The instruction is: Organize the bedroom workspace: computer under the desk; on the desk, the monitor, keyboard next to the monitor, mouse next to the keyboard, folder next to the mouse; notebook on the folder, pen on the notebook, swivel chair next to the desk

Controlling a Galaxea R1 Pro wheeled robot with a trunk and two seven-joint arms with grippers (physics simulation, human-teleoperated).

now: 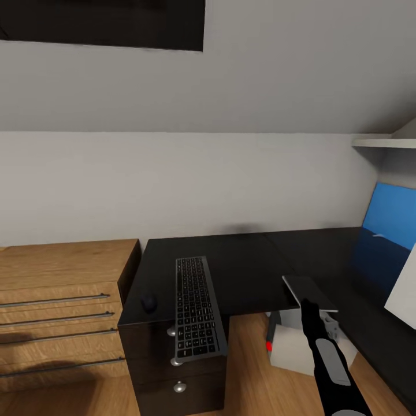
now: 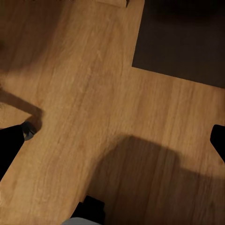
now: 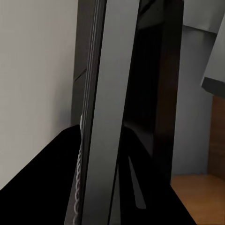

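The black desk (image 1: 248, 271) fills the middle of the head view. The keyboard (image 1: 196, 309) lies on its left part and overhangs the front edge. The small black mouse (image 1: 149, 301) sits just left of it. My right gripper (image 1: 308, 304) is shut on the grey notebook (image 1: 306, 290), which it holds at the desk's inner front edge. In the right wrist view the notebook (image 3: 105, 117) runs edge-on between the fingers (image 3: 51, 178). Under the desk stands the pale computer (image 1: 294, 349) with its red light. My left gripper (image 2: 112, 143) is open over the wood floor (image 2: 84, 84). Folder, pen and swivel chair are out of view.
A light wood chest of drawers (image 1: 58, 300) stands against the desk's left side. At the right are a blue wall panel (image 1: 390, 222), a white slab (image 1: 404, 292) that I cannot identify, and a white shelf (image 1: 381, 142). A dark roof window (image 1: 104, 23) is overhead.
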